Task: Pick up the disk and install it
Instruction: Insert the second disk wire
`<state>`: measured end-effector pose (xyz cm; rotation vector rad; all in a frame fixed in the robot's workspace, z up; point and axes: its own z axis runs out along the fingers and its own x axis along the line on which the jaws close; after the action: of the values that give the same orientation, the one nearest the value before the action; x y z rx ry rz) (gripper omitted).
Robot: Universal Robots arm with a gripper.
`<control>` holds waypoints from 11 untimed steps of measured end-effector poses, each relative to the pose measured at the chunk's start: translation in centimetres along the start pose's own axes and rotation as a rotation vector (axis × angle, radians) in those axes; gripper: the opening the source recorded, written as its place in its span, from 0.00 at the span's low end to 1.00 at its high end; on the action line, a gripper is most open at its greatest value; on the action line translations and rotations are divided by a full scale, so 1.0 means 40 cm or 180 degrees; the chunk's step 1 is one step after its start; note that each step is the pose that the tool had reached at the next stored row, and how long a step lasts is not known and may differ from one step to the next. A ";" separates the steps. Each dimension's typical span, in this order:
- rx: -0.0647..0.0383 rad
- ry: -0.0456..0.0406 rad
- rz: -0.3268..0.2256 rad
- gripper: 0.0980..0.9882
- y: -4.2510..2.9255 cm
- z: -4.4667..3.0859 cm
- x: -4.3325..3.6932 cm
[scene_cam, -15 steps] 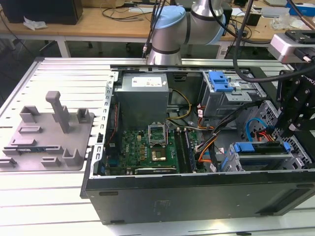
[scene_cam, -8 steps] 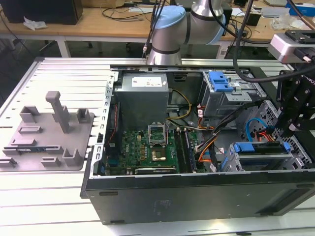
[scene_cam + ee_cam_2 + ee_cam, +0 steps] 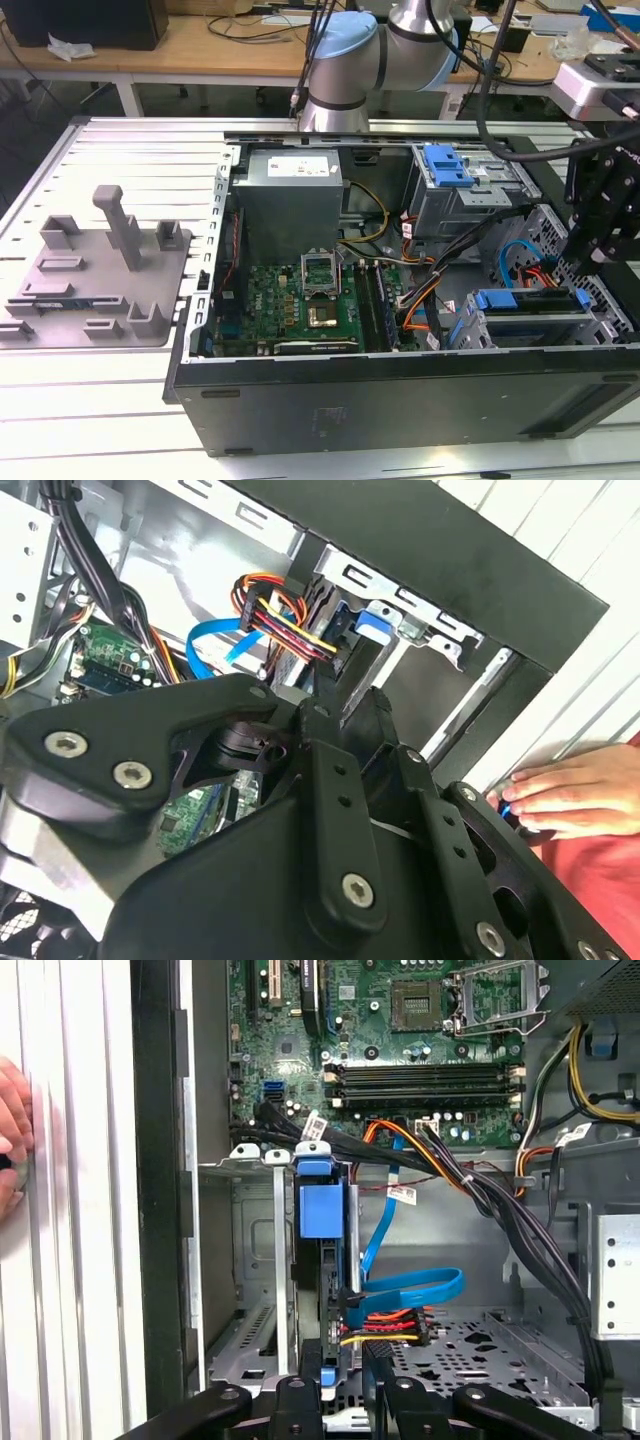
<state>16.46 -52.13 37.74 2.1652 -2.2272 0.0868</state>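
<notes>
The exterior view looks down from high on the open computer case (image 3: 400, 300) — both wrist views sit close inside it, sharing the drive cage (image 3: 300, 1290) (image 3: 400, 640) at 5 o'clock.

Open computer case (image 3: 160, 1160) seen from above. Motherboard (image 3: 300, 1040) with empty CPU socket (image 3: 495, 995) and RAM slots (image 3: 420, 1075). The disk (image 3: 320, 1260), blue carrier rail uppermost, stands on edge in the metal drive cage (image 3: 250, 1240). Blue SATA cable (image 3: 410, 1285) and red-yellow-black power plug (image 3: 385, 1325) sit just beside it (contact unclear). Gripper (image 3: 340, 1400) fingers (image 3: 300, 1400) hover clear of the disk's near end. A hand (image 3: 12, 1130) rests on the white table (image 3: 70, 1260).
</notes>
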 end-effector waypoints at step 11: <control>0.0005 0.0297 -0.0010 0.23 0.001 -0.013 -0.054</control>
<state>16.47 -49.93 38.11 2.1190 -2.1742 0.1857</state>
